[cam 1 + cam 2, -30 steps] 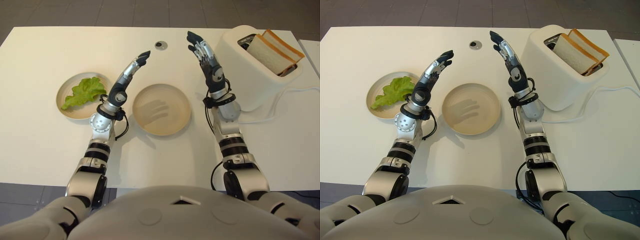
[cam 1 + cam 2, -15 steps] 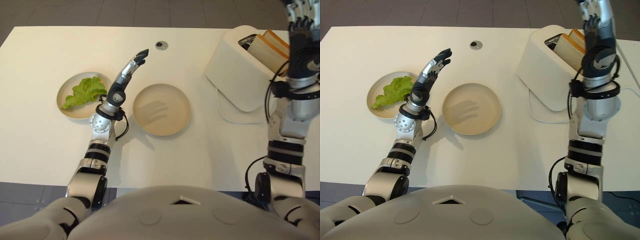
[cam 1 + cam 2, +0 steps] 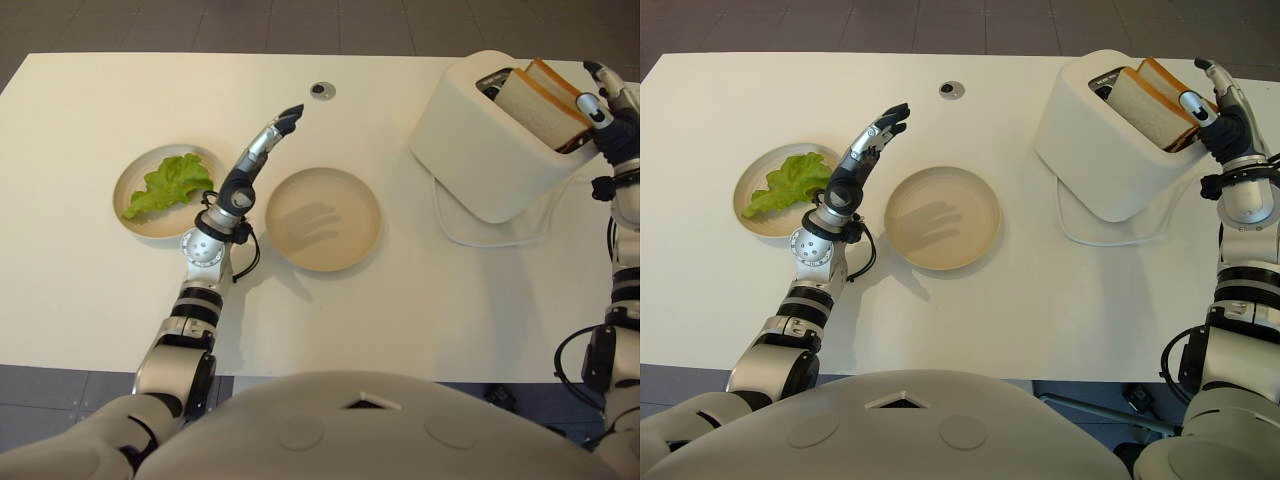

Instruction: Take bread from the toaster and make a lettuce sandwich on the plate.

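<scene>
In the left eye view the left hand (image 3: pixel 258 155) hangs above the counter (image 3: pixel 400 320) with its fingers stretched out and apart, holding nothing. The lettuce leaf (image 3: pixel 168 185) lies on a small plate (image 3: pixel 150 228) just to that hand's outer side. The empty plate (image 3: pixel 345 245), where the sandwich is to be built, sits just to its inner side, nearer the middle of the counter. In the right eye view the right hand (image 3: pixel 1220 110) is raised at the far right with its fingers spread and nothing in its grasp. Its thumb lies close against the outer edge of the bread slices (image 3: pixel 1145 105), though whether it touches them cannot be told. The two slices lean out of the slots of the white toaster (image 3: pixel 1095 150), which stands just inward of this hand and is turned at an angle. Its cable (image 3: pixel 1080 238) loops on the counter in front of it, toward the wrist side. The step in hand looks like taking the first slice. To do that well, the hand should probably come in over the outermost slice and pinch it by its flat faces near the top crust. It should close gently so that the soft crumb does not crush, then draw the slice out along the slot's own tilt. Dragging it sideways could nudge the light toaster or catch the second slice.
</scene>
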